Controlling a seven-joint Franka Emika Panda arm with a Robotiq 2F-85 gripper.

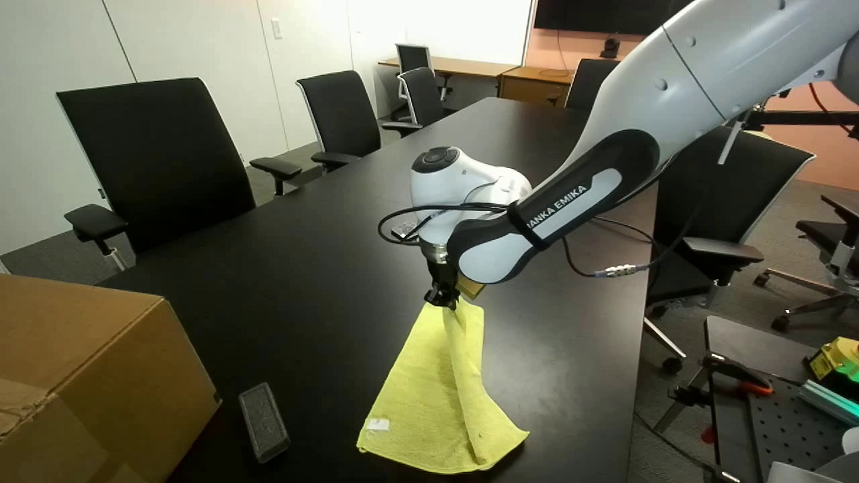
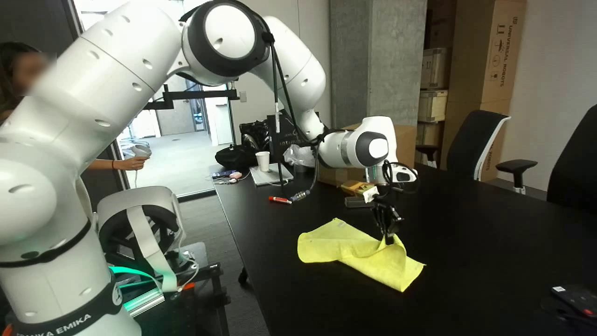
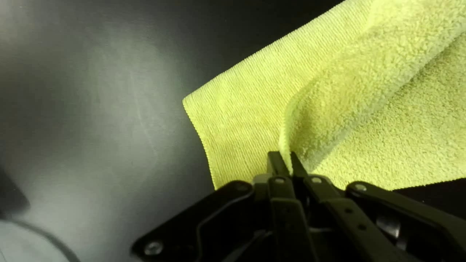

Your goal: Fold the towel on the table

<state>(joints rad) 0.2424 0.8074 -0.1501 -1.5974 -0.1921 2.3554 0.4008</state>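
Note:
A yellow towel lies on the dark table, seen in both exterior views (image 1: 419, 396) (image 2: 326, 242) and in the wrist view (image 3: 236, 120). Part of one side is lifted and turned over its middle as a raised, soft fold. My gripper (image 1: 451, 305) is low over the towel's end that is far from the camera in this exterior view. It also shows in an exterior view (image 2: 389, 239), pointing down at the towel. In the wrist view, my gripper's fingers (image 3: 287, 157) are closed on the towel's edge, with the thin cloth pinched between them. The pinched cloth's lower part is hidden by the fingers.
A cardboard box (image 1: 100, 376) and a dark grey block (image 1: 264, 421) stand beside the towel on the table (image 1: 322, 282). A red marker (image 2: 280, 199), a white cup (image 2: 263, 162) and a black device (image 2: 576, 301) are also on it. Chairs line the table.

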